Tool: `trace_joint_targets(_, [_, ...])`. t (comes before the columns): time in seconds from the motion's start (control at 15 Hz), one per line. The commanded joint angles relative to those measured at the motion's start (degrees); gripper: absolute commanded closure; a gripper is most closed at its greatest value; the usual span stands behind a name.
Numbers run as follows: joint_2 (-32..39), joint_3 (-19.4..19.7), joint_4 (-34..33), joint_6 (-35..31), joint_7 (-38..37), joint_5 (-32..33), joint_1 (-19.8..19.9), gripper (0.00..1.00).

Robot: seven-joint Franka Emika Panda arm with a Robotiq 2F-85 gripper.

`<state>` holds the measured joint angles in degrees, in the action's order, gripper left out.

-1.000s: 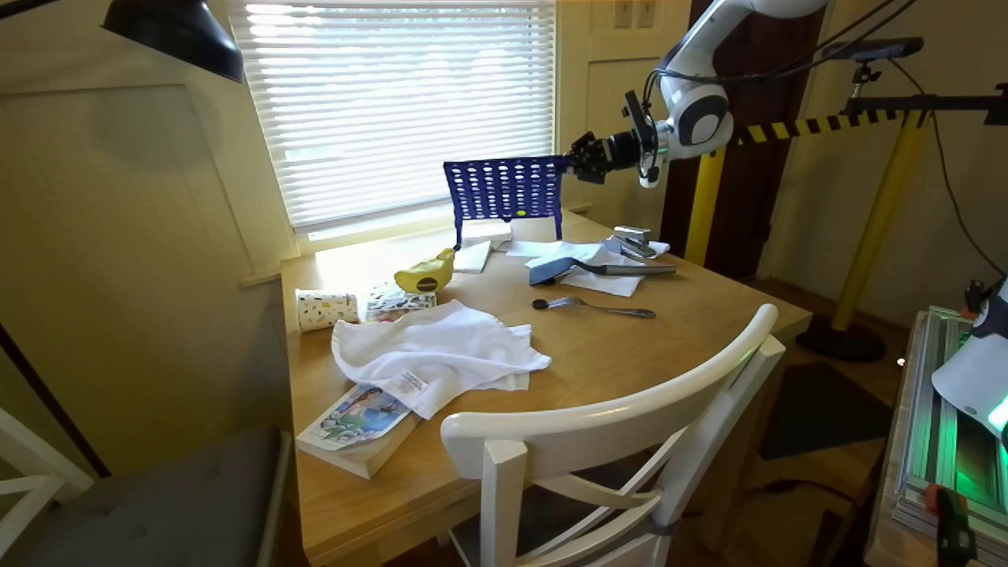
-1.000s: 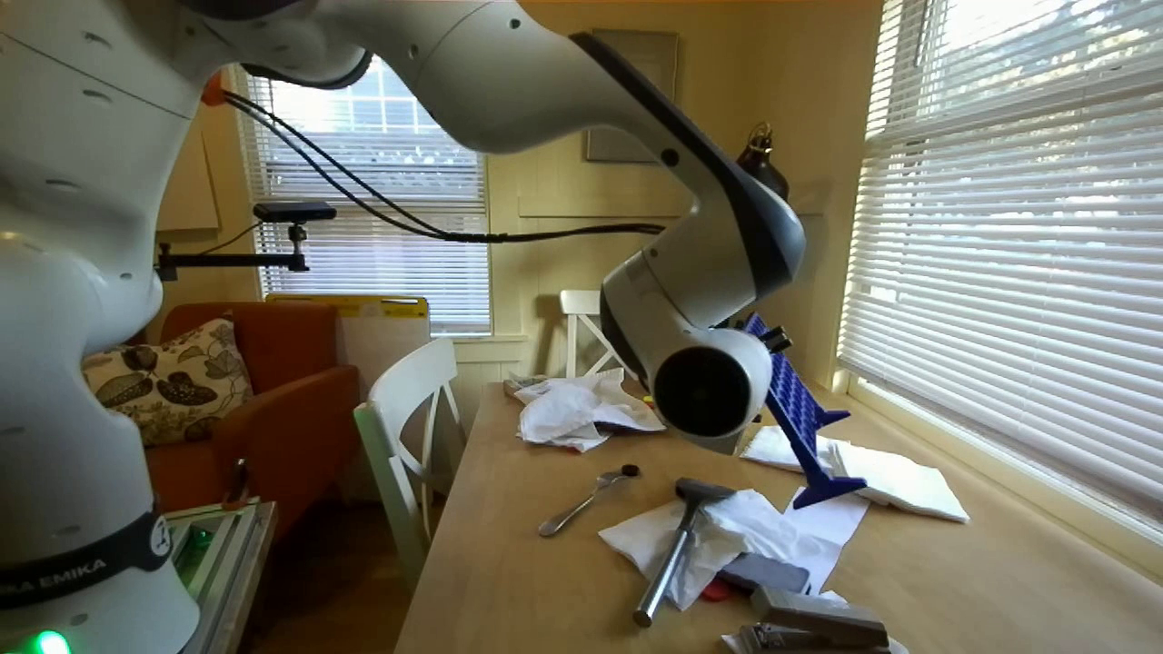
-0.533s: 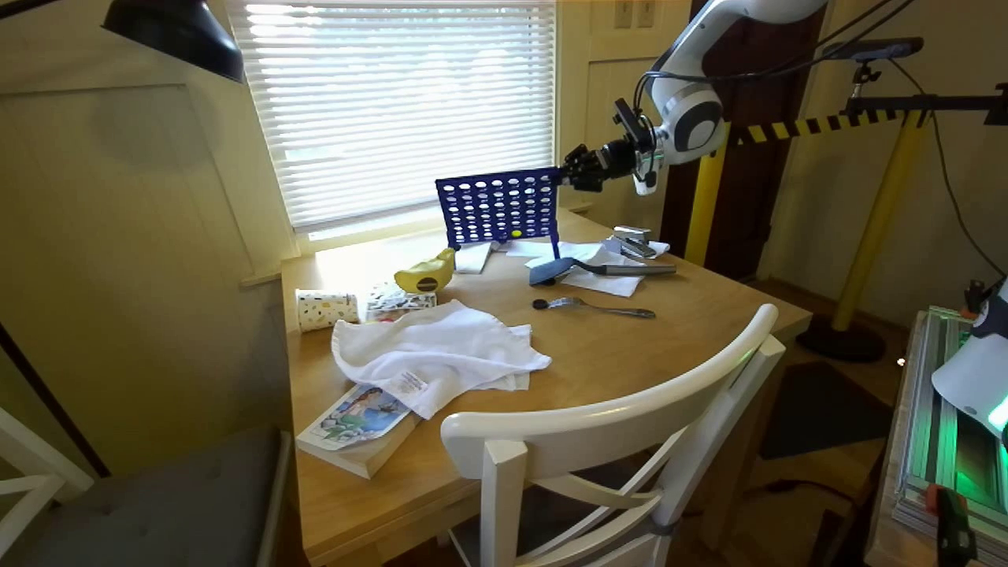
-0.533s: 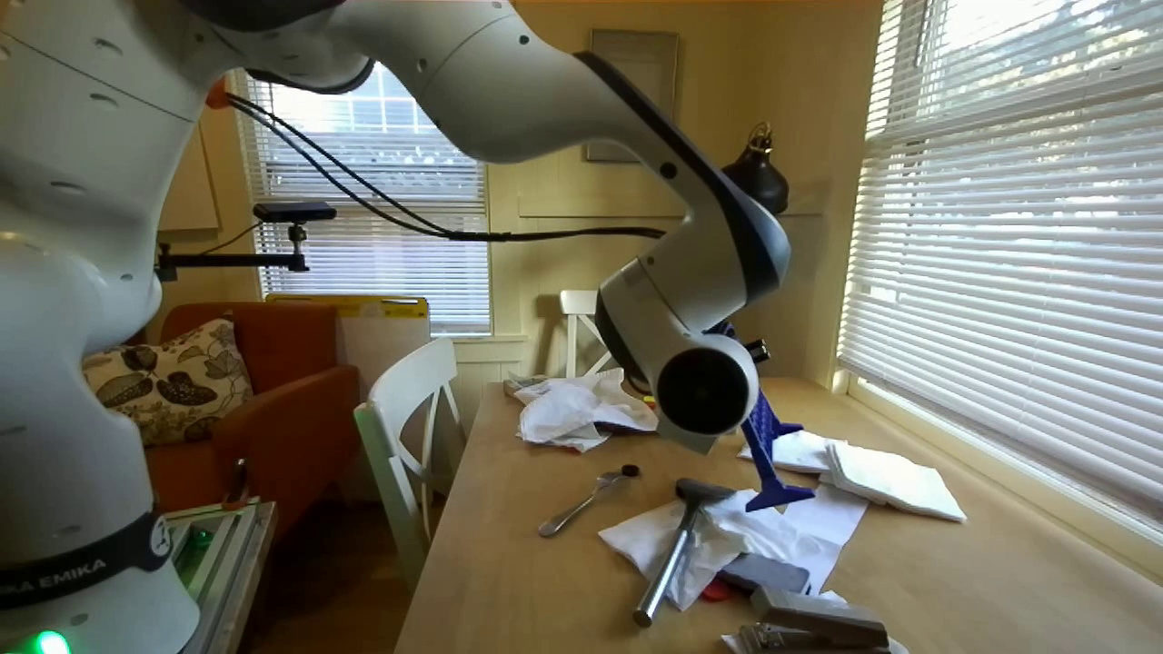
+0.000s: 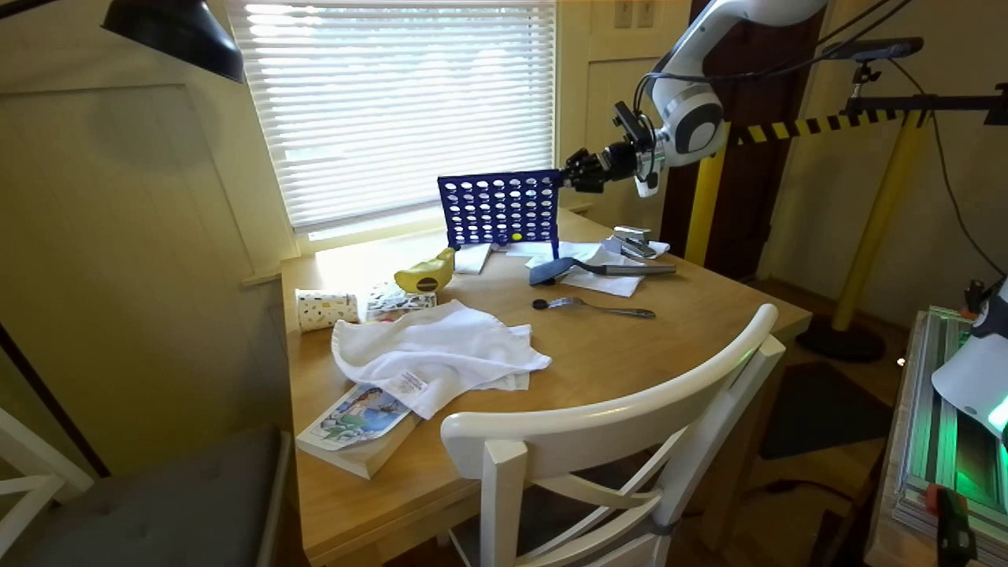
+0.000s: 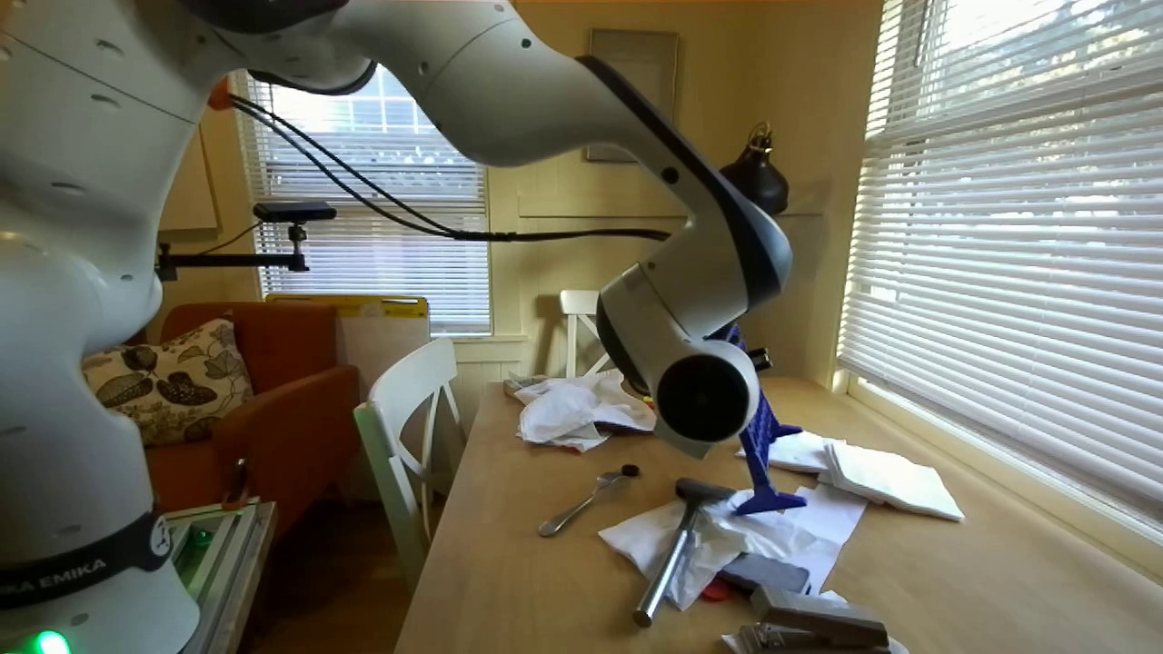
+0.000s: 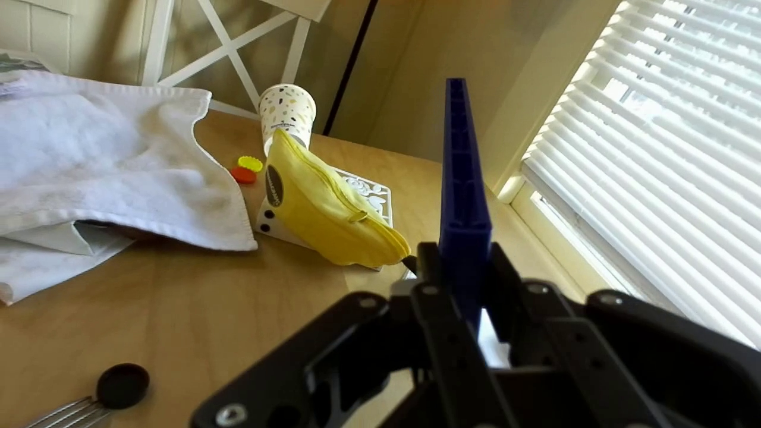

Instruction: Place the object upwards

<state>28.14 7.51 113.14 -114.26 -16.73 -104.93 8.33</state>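
Note:
A dark blue game rack [image 5: 498,213] with rows of round holes stands nearly upright, feet down, near the window side of the table. A yellow disc [image 5: 516,236] shows at its lower edge. My gripper [image 5: 565,176] is shut on the rack's upper end corner. In the wrist view the black fingertips [image 7: 464,261] press both sides of the rack's narrow end [image 7: 462,178]. In an exterior view the arm hides most of the gripper, and the rack's near foot [image 6: 770,501] is over the white papers. I cannot tell whether the feet touch the table.
A yellow banana pouch [image 5: 425,272] and a speckled cup [image 5: 326,309] lie beyond the rack. White napkins [image 6: 895,477], a blue-headed brush [image 5: 554,270], a stapler [image 6: 822,619] and a fork [image 5: 598,307] lie around it. A white cloth [image 5: 441,346] covers part of the table [image 5: 614,354].
The rack has swung from a tilted pose to nearly upright and come lower. Its feet have moved away from the window. My gripper has stayed shut on it and lowered slightly.

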Motion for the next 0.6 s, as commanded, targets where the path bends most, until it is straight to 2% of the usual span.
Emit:
trace_joint_targets(0.0, [0.8, -0.2, -1.4, 2.3, -6.7, 0.8, 1.5, 0.95])
trace_joint_targets(0.33, [1.8, -0.1, -2.8, 4.8, -15.5, -0.2, 3.5, 0.95])
trace_joint_targets(0.47, [2.2, 0.0, -2.9, 2.7, -17.5, -0.8, 3.4, 0.95])
trace_joint_targets(0.53, [2.1, 0.2, -2.7, 1.8, -16.9, -1.1, 3.2, 0.55])
